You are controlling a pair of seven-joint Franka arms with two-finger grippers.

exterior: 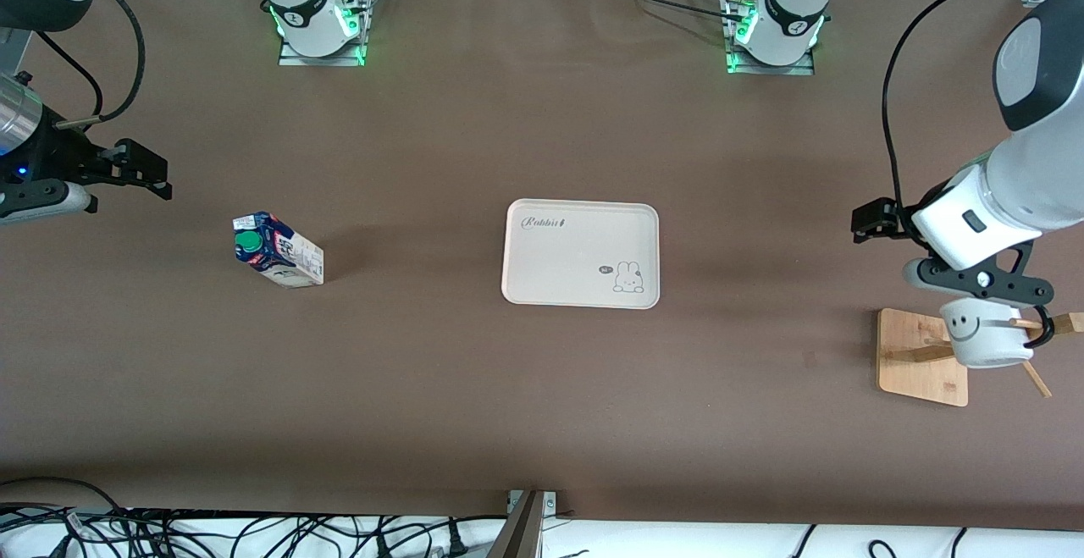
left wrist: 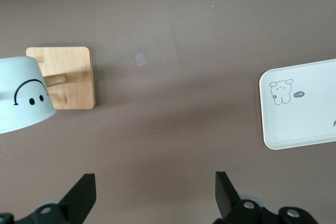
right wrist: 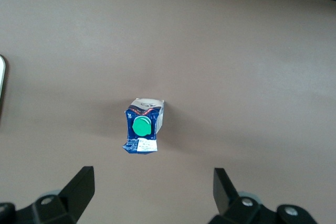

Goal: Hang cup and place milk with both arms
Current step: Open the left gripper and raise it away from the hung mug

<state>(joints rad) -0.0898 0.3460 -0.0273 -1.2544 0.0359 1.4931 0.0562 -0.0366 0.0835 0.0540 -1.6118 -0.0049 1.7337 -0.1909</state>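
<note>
Both pincers gape empty: right gripper up near the light, squashable milk, best pinched across its flat sides, and left gripper by the breakable cup, already on the wooden rack.

Even, bright overhead light covers the brown tabletop; soft shadows fall beside the milk and tray. All views are sharp, glare-free.
</note>
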